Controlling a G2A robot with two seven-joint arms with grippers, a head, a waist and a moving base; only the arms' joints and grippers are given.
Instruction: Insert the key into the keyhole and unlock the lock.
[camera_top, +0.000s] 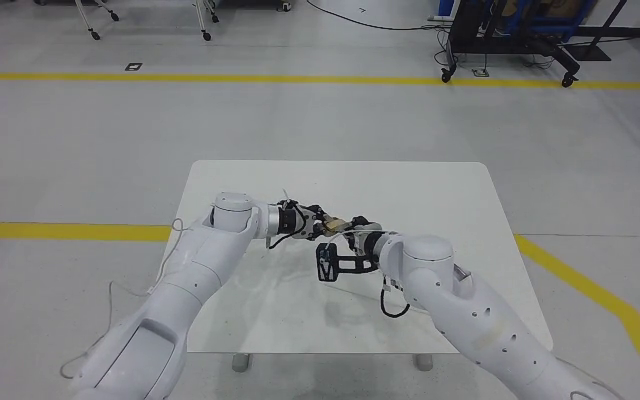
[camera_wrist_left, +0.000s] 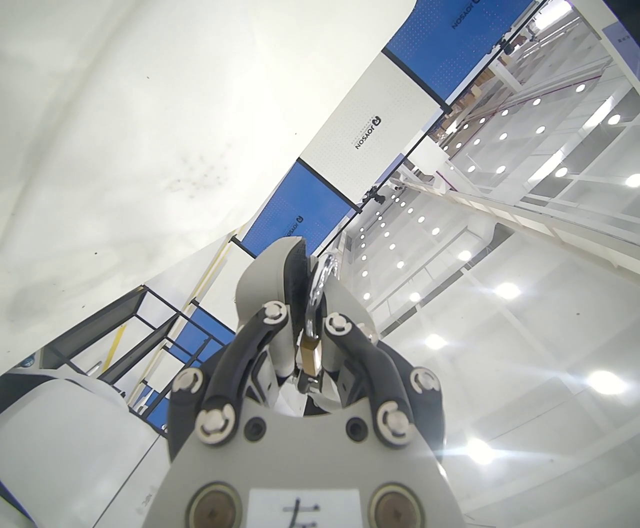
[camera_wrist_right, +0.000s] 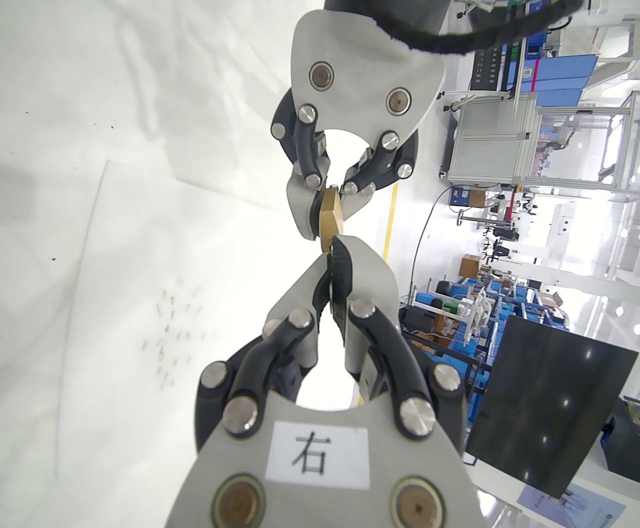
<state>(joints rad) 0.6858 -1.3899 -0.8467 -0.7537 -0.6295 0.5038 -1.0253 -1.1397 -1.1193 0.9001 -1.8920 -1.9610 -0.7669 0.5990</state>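
Observation:
My left gripper (camera_wrist_left: 318, 278) is shut on a brass padlock (camera_wrist_left: 310, 354), and the silver shackle (camera_wrist_left: 320, 280) stands up between the fingers. In the top view both grippers meet above the middle of the white table (camera_top: 450, 200), with the left gripper (camera_top: 320, 221) and right gripper (camera_top: 349, 236) on either side of the padlock (camera_top: 337, 222). My right gripper (camera_wrist_right: 331, 249) is shut, its tips against the end face of the padlock (camera_wrist_right: 330, 212) held by the left gripper (camera_wrist_right: 326, 227). The key is almost wholly hidden between the right pads.
The table's far edge (camera_top: 340, 163) and right edge (camera_top: 515, 250) lie well away from both grippers. Yellow floor lines (camera_top: 300, 78) run beyond the table. My left arm holds the padlock off the tabletop.

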